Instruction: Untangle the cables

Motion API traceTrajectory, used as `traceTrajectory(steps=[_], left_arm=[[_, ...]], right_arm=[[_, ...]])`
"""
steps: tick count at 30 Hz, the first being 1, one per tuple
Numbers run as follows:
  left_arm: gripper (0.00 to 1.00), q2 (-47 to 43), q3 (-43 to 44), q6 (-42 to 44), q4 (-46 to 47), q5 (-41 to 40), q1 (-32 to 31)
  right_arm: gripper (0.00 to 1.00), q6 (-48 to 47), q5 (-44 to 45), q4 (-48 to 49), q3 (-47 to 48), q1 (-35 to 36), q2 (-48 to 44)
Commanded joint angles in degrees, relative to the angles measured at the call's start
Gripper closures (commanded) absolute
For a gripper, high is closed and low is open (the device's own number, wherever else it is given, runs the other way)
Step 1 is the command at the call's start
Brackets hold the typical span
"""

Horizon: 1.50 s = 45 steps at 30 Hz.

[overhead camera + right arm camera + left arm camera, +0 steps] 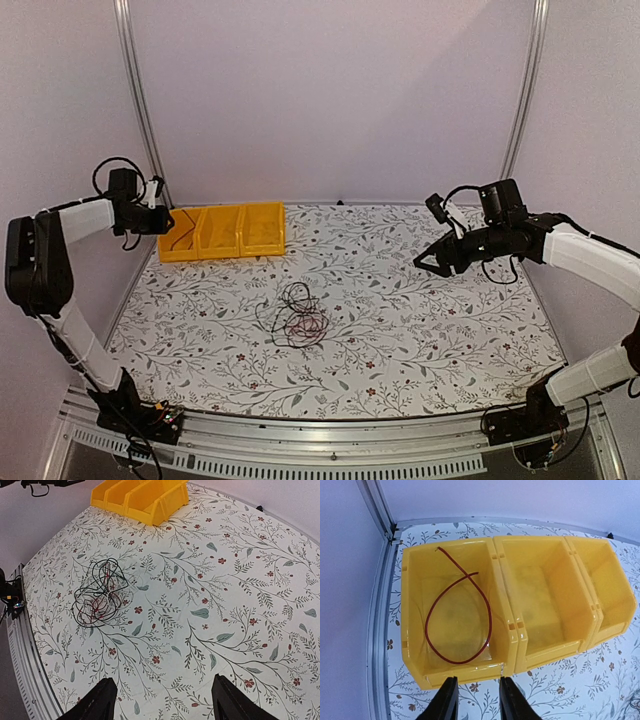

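A tangle of thin black, red and pale cables (pixel 298 318) lies mid-table; it also shows in the right wrist view (pixel 99 594). One red cable (pixel 459 615) lies looped alone in the left yellow bin (pixel 415 630). My left gripper (pixel 477 700) hovers open and empty above that bin's near edge; in the top view it (pixel 163 220) is at the far left. My right gripper (pixel 162 700) is open wide and empty, held above the table's right side (pixel 432 262), well away from the tangle.
Three yellow bins stand side by side at the back left (pixel 262 230); the middle one (pixel 540 600) and right one (pixel 605 590) hold nothing. Aluminium frame posts (pixel 135 90) rise at the back corners. A metal rail (pixel 300 425) runs along the near edge.
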Motion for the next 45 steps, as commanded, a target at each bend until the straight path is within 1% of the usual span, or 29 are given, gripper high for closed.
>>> traceTrajectory(steps=[1, 3, 6, 7, 10, 11, 12, 13, 15, 16, 17, 18, 19, 20, 21, 22, 23, 24, 26, 27, 29, 32, 34, 35, 37, 40, 42, 43, 45], left_arm=[[0.68, -6.3, -0.4, -1.5, -2.3, 0.9, -0.8], [0.68, -8.7, -0.1, -1.8, -2.3, 2.0, -2.3], [0.7, -10.0, 0.4, -4.5, -3.5, -2.4, -6.7], [0.71, -10.4, -0.1, -4.1, -3.2, -2.9, -8.4], [0.71, -13.6, -2.5, -2.1, -0.1, -2.0, -16.8], [0.71, -14.8, -3.6, -2.0, 1.4, -4.4, -20.0], [0.7, -16.1, -5.2, -2.4, 3.4, -8.6, -23.4], [0.7, -17.7, -7.1, -2.9, 5.9, -11.5, -26.4], [0.7, -21.3, -10.1, -4.6, 9.4, -18.9, -32.4], [0.69, -23.5, -11.4, -5.9, 11.1, -22.3, -35.1], [0.63, -25.5, -12.6, -7.4, 12.6, -24.7, -37.1], [0.38, -27.7, -14.1, -9.1, 14.3, -25.6, -38.3], [0.05, -29.5, -15.9, -10.6, 17.7, -25.0, -38.7], [0.01, -31.0, -19.3, -12.4, 20.3, -24.4, -38.6], [0.0, -32.0, -22.0, -14.8, 22.6, -25.8, -38.6], [0.0, -32.4, -23.3, -19.6, 22.0, -28.6, -38.6], [0.0, -32.5, -23.5, -23.4, 19.0, -31.1, -38.5], [0.0, -32.6, -23.6, -25.2, 16.9, -30.9, -38.5], [0.0, -32.4, -25.1, -24.7, 16.7, -24.2, -38.7], [0.0, -32.1, -25.3, -25.1, 15.5, -23.2, -38.9], [0.0, -32.5, -26.2, -25.4, 13.7, -23.9, -40.3], [0.0, -35.6, -29.0, -25.6, 14.8, -26.5, -42.6], [0.0, -38.5, -30.8, -24.5, 17.9, -25.1, -43.2], [0.0, -39.1, -30.5, -24.2, 17.5, -25.0, -43.4], [0.0, -40.0, -29.3, -25.8, 12.9, -29.3, -43.9], [0.0, -39.6, -28.4, -31.2, 6.6, -40.5, -43.7], [0.0, -39.0, -27.4, -29.1, 5.3, -41.9, -43.4], [0.0, -39.1, -27.1, -29.8, 4.7, -42.7, -43.3], [0.0, -40.2, -26.9, -36.5, 1.5, -47.3, -43.1]], right_arm=[[0.31, -0.1, -1.5, 1.7, 1.3, -0.1, -1.0], [0.31, -1.6, -1.8, 1.5, 2.1, -0.1, -0.8], [0.31, -7.9, -3.3, -2.0, 6.4, -0.1, 0.0], [0.31, -12.3, -4.1, -3.6, 8.0, -0.1, 0.6], [0.35, -20.1, -6.0, -7.1, 13.7, -0.1, 4.4], [0.37, -21.1, -6.6, -7.9, 16.0, -0.1, 5.9], [0.4, -21.0, -7.5, -9.0, 18.2, -0.1, 8.9], [0.44, -20.6, -8.9, -10.1, 20.7, 0.0, 10.7], [0.52, -18.4, -11.2, -12.0, 24.6, 0.7, 15.1], [0.55, -17.2, -11.4, -12.2, 25.6, 1.4, 17.6], [0.56, -16.5, -10.3, -11.7, 26.0, 2.7, 18.6], [0.56, -16.0, -9.0, -11.0, 26.0, 4.2, 19.4], [0.56, -16.4, -8.2, -10.6, 25.8, 5.7, 19.4], [0.56, -17.3, -7.9, -10.6, 25.5, 7.1, 19.4], [0.56, -18.8, -7.7, -10.5, 25.3, 8.5, 19.6], [0.56, -19.4, -8.0, -10.6, 25.2, 9.7, 19.8], [0.56, -20.0, -8.6, -10.8, 25.3, 10.7, 20.8], [0.56, -20.4, -9.2, -10.9, 25.5, 11.7, 22.0], [0.57, -19.7, -9.7, -10.5, 26.0, 13.5, 24.8], [0.57, -18.8, -9.8, -9.9, 26.1, 14.3, 25.9], [0.57, -17.2, -9.6, -8.7, 26.4, 16.0, 28.2], [0.57, -16.0, -9.0, -6.9, 27.6, 18.5, 31.7], [0.56, -16.0, -11.6, -7.5, 29.6, 19.4, 35.2], [0.56, -16.3, -13.1, -7.7, 30.5, 19.7, 36.4], [0.55, -16.0, -12.9, -7.0, 31.4, 20.7, 38.8], [0.55, -15.4, -11.9, -6.4, 32.9, 21.5, 41.7], [0.55, -14.7, -11.8, -6.7, 34.2, 21.7, 43.5], [0.56, -14.5, -12.1, -6.9, 34.7, 21.7, 44.7], [0.56, -14.8, -12.6, -7.0, 35.1, 21.8, 45.9]])
